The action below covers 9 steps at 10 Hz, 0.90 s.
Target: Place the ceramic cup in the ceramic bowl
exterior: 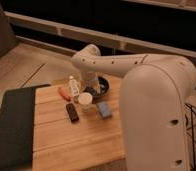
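Observation:
The cream-white ceramic cup (85,100) stands on the wooden table (76,140), just left of and in front of the dark ceramic bowl (105,86). My gripper (90,90) comes down from the white arm above the left part of the bowl, behind the cup. The arm covers part of the bowl's left side. I cannot tell whether the gripper touches the cup.
A small clear bottle with a white cap (73,86) stands left of the cup, with an orange object (64,93) beside it. A black bar (72,111) and a flat blue-grey block (104,109) lie in front. A dark mat (11,125) covers the table's left end.

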Available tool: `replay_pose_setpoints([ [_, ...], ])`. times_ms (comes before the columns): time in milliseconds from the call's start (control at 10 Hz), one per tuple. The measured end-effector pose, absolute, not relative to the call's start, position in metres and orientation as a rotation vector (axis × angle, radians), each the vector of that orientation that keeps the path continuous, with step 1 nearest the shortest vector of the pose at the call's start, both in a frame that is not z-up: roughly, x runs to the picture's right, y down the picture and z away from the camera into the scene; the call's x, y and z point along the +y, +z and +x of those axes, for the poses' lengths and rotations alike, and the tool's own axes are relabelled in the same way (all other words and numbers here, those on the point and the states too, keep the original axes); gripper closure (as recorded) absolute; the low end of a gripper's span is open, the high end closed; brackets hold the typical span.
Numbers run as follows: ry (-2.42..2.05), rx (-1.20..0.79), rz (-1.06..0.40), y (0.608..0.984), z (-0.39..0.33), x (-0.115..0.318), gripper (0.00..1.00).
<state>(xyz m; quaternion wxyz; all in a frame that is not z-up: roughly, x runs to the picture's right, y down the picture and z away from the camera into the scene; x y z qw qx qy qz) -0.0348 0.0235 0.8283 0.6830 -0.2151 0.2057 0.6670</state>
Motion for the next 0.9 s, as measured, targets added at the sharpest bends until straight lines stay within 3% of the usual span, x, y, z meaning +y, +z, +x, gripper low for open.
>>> replay_pose_setpoints([
  [700,1.53,0.586,-0.554,0.857,-0.021,0.055,0.35],
  [800,1.521,0.597,-0.571,0.862,-0.026,0.06,0.38],
  [900,1.491,0.591,-0.595,0.867,-0.033,0.064,0.51],
])
